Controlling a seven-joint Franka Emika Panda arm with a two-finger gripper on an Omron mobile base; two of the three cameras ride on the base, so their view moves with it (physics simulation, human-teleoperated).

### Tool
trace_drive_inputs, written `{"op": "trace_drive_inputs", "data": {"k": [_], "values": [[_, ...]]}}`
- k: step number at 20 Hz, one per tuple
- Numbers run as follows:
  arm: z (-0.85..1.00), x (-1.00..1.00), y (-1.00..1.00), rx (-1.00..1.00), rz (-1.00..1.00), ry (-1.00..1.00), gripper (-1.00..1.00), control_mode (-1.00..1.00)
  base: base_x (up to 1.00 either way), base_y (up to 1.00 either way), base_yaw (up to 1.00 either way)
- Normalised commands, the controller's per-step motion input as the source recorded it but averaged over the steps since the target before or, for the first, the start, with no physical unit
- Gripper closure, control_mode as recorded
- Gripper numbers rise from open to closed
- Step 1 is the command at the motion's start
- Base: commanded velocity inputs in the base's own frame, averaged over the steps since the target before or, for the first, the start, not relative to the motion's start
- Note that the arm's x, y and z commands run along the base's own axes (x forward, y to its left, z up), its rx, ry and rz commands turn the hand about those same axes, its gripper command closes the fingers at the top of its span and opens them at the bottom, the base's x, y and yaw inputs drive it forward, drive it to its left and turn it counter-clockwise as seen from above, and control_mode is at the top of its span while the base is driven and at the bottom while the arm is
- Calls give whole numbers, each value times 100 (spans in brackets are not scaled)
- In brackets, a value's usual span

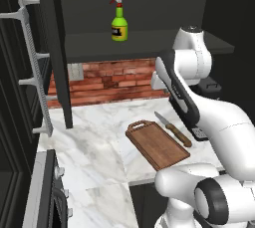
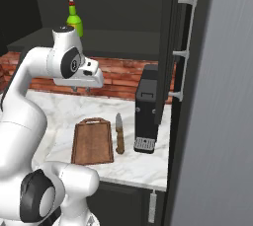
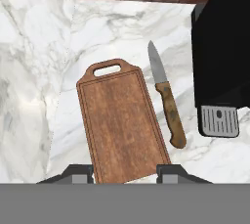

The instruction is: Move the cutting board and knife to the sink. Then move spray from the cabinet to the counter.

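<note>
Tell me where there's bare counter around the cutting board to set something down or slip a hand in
The widest bare marble counter lies left of the cutting board, reaching the brick wall and the open cabinet door. It is crowded on the right: the knife lies close beside the board, apart from it, with the black coffee machine just beyond.

Knife [image 1: 172, 129] seemingly just beside cutting board [image 1: 157, 144]

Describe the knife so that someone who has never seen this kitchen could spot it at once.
Start at the white marble counter below the red brick wall. A reddish-brown cutting board lies flat on it, and the knife lies just beside that, between the board and a black appliance. It is the small one: grey blade, brown wooden handle.
</note>
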Motion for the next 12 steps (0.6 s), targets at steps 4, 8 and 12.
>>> {"op": "trace_drive_inputs", "data": {"k": [4, 8, 12], "values": [[-6, -1, 0, 0, 0, 4, -100, -100, 0, 0, 0], [-22, 0, 22, 2, 0, 1, -100, -100, 0, 0, 0], [-34, 0, 18, 2, 0, 0, -100, -100, 0, 0, 0]]}}
